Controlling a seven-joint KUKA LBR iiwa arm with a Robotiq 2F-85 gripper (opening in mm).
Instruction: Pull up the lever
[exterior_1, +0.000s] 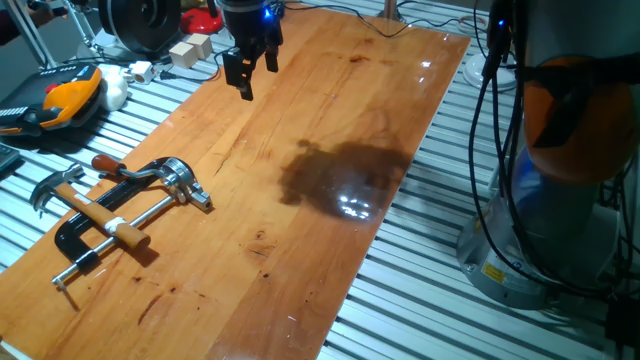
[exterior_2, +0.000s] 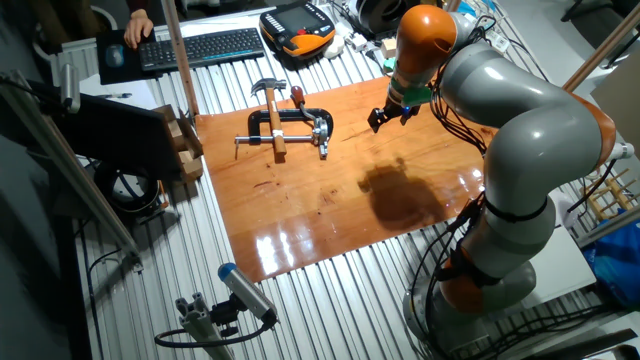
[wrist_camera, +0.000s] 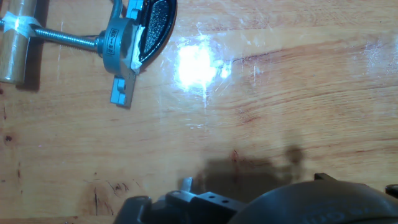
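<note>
The lever (exterior_1: 140, 172) is a slim curved silver arm with a reddish tip. It lies low against the black bar clamp (exterior_1: 75, 240) beside its chrome head (exterior_1: 183, 183) at the board's near left. In the other fixed view the lever (exterior_2: 305, 106) points toward the far edge. My gripper (exterior_1: 255, 70) hangs open and empty above the board's far end, well apart from the clamp. It also appears as the gripper (exterior_2: 385, 116) to the right of the clamp. The hand view catches the chrome head (wrist_camera: 121, 43) at top left; I cannot make out the lever there.
A hammer (exterior_1: 62, 192) with a wooden shaft lies across the clamp. The clamp's threaded rod (wrist_camera: 68, 40) ends in a small metal cross-bar. An orange teach pendant (exterior_1: 65, 100) and wooden blocks (exterior_1: 190, 50) sit off the board. The robot base (exterior_1: 560, 200) stands at right.
</note>
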